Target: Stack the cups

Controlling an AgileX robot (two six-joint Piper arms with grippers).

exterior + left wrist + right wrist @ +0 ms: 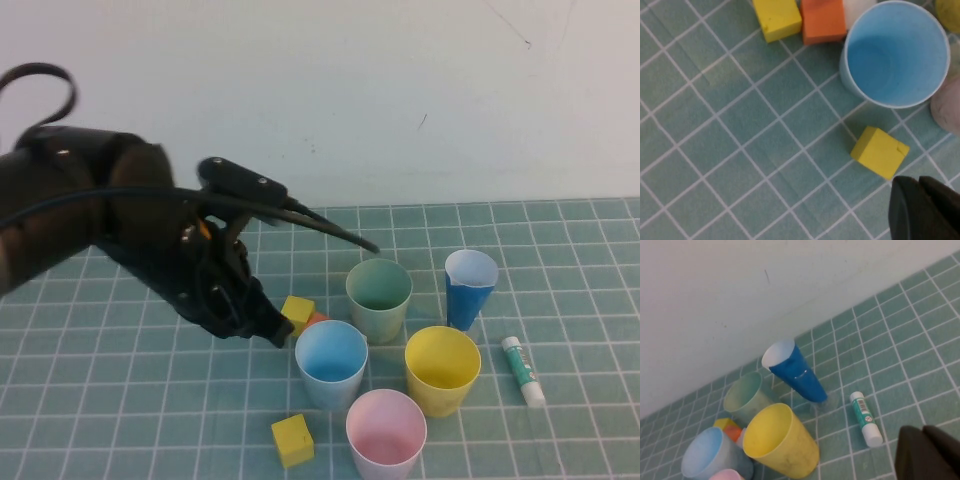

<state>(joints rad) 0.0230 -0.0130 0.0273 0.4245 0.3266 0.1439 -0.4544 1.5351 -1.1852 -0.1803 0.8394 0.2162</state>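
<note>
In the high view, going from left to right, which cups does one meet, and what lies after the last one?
Light blue cup → pink cup → yellow cup → dark blue cup → glue stick. The green cup overlaps others, so it is left out.

Four cups (385,350) stand close together on the counter (100,400). A narrower cup (469,287) stands at their right, and a tube (523,370) lies further right. One block (297,311) sits left of the group, behind another block (292,440). The left tool (275,330) is beside the far block.

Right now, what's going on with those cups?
Left gripper shut, empty, beside light blue cup. Right gripper shut, off to the side. Four cups unstacked. Yellow block nearby.
</note>
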